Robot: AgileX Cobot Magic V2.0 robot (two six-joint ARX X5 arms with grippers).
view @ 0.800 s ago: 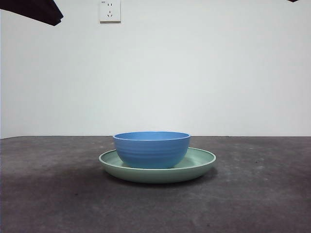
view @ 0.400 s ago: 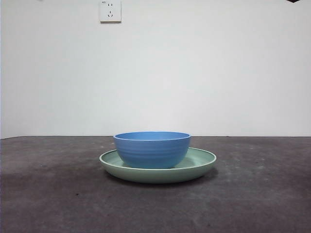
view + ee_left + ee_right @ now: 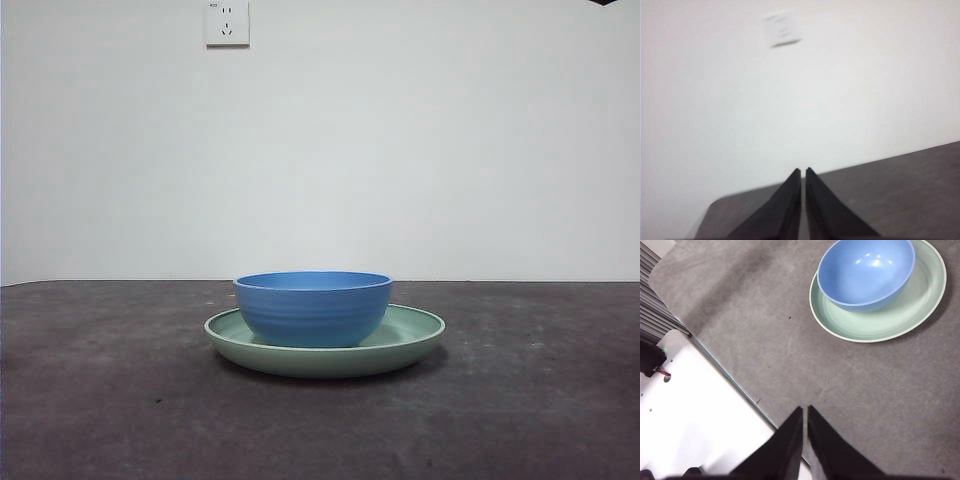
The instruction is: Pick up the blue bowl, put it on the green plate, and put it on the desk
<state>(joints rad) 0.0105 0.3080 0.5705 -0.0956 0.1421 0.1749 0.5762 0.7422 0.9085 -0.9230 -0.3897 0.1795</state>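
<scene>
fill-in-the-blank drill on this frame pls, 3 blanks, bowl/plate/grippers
1. The blue bowl sits on the green ____.
2. The bowl is off-centre on the green plate, and the plate rests on the ____.
3. The right gripper hangs away from the bowl, and the left gripper points toward the wall; both hold ____.

Missing words: plate; desk; nothing
</scene>
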